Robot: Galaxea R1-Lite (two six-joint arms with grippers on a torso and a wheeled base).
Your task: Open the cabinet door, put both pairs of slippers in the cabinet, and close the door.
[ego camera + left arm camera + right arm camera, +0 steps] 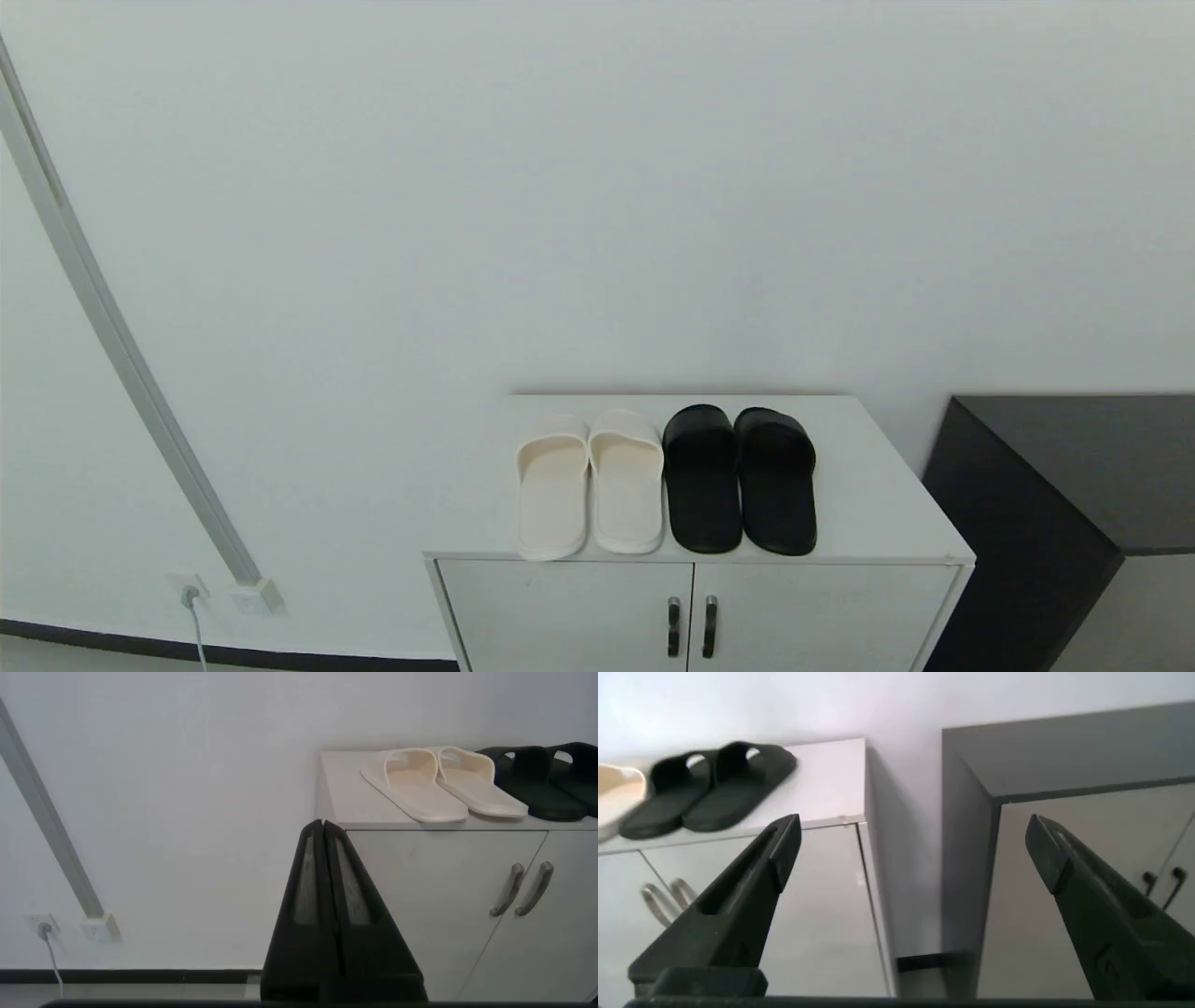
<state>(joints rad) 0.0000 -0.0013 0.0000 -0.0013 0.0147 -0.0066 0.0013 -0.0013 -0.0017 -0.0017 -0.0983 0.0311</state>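
While the cabinet (887,504) doors are shut, the first grip point is a handle (710,626). Two slim vertical bars sit side by side at the doors' meeting edges. I judge the door rigid and light to swing, so pinch or hook the bar, not the panel edge.

The white slippers (590,485) and black slippers (739,481) lie side by side on the cabinet top, heels at its front edge. They look soft, light and matte, so slipping is unlikely. I would pinch across a strap, or take a pair by its two adjoining inner walls.

My left pincer (323,835) is closed on nothing, held short of the cabinet, off its left corner. My right pincer (913,835) is spread wide and empty. It faces the cabinet's right corner and the dark cabinet (1027,523) beside it, clear of both.
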